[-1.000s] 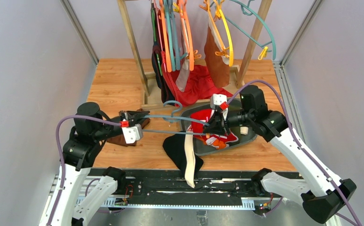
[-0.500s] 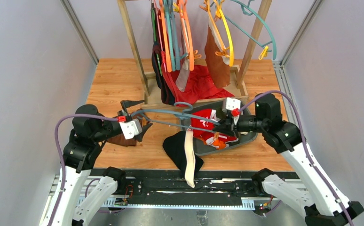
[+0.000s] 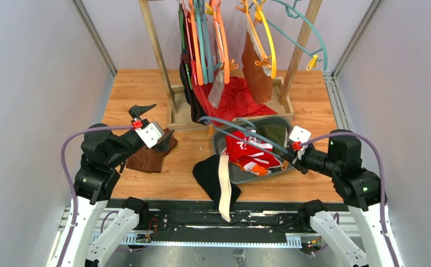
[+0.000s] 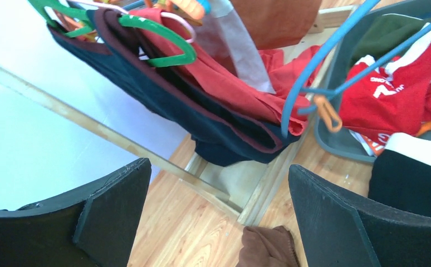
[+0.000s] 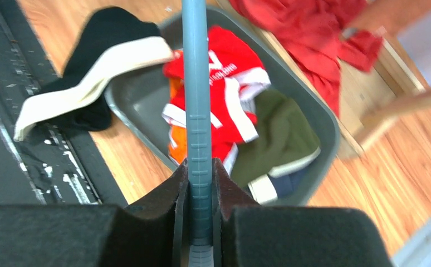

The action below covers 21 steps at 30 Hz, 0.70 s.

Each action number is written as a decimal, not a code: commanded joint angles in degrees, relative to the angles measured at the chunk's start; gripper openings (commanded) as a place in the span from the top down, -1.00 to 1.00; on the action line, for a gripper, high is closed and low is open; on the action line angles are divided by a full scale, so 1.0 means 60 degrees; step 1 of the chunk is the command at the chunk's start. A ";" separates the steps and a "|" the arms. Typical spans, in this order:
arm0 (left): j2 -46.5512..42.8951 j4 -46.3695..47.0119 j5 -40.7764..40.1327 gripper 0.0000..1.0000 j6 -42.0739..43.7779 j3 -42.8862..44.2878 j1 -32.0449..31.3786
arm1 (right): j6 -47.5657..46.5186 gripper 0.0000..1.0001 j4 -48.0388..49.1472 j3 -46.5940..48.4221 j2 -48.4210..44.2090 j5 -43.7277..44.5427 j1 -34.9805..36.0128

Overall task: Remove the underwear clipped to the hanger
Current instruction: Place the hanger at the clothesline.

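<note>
two tools [image 3: 153,123] [image 3: 289,160], one bin [image 3: 233,173], one rack [image 3: 157,50]

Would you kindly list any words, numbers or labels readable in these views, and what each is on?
Small white lettering on the red underwear: too small and blurred to read.
Large white shape beside it: possibly a numeral, cannot tell.
No other text visible.
</note>
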 commanded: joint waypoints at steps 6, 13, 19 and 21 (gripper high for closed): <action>0.0029 0.0544 -0.0587 -0.96 -0.0103 0.0093 -0.0031 | 0.0014 0.99 -0.1168 0.0561 -0.1124 0.1721 -0.1854; 0.0021 0.0634 -0.0510 -0.96 0.0024 -0.0054 -0.0031 | -0.0063 0.99 -0.1472 0.0475 -0.1875 0.2351 -0.2843; 0.0022 0.0741 -0.0458 -0.96 0.0018 -0.0106 -0.0023 | -0.0173 0.99 -0.1718 0.0534 -0.2549 0.2795 -0.3430; 0.0020 0.0749 -0.0443 -0.96 0.0029 -0.0106 -0.0030 | -0.0174 0.99 -0.1767 0.0598 -0.2609 0.3188 -0.3500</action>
